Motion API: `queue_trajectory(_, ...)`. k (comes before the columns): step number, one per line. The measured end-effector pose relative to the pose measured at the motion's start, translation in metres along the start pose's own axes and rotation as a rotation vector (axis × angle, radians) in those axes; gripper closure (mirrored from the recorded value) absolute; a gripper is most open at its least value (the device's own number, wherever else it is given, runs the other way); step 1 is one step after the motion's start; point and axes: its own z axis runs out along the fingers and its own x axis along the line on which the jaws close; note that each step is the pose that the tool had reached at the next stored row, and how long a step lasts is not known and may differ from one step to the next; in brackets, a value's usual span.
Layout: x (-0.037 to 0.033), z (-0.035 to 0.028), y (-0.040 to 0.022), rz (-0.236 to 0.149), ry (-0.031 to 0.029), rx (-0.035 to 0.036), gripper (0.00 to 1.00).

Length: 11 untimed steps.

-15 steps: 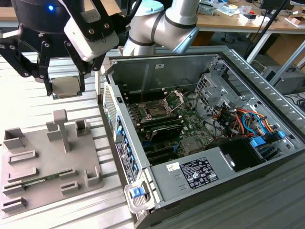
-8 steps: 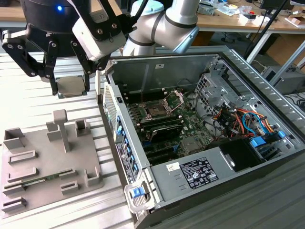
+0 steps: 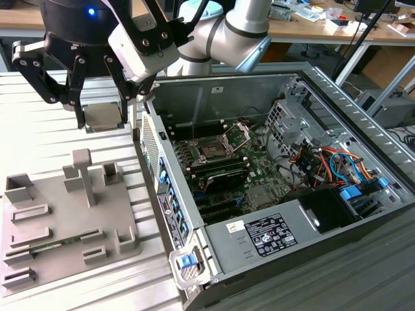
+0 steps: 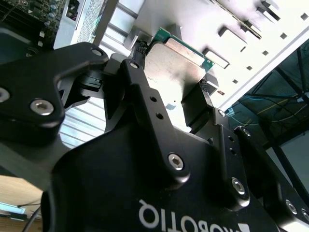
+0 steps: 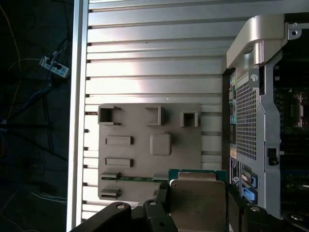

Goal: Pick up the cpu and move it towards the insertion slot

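Silver-grey arm (image 3: 243, 29) with a pale blue joint cap (image 3: 194, 9). The matte black pincer (image 3: 104, 111) has linked fingers, silver screws (image 4: 175, 161), white lettering and a blue light (image 3: 91, 11) at upper left.

Item one: white lettering (image 4: 193, 218) on the black body of the gripper (image 4: 172, 71), in the second wrist view, upside down and cut by the picture's edge. Item two: black label (image 3: 272, 234) with rows of fine white print, on the grey power supply (image 3: 228, 254) in the exterior view; no line legible. Item three: small white sticker (image 3: 235, 226) just beside that label, with dark print, illegible. Item four: what may be faint marking on the metal face of the cpu (image 4: 176, 60); unreadable.
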Motion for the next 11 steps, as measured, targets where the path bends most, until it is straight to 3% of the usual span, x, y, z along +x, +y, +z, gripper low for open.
queue_trajectory(11, -0.0112, 0.0, -0.0003, 0.0, 0.0, 0.0, 0.45)
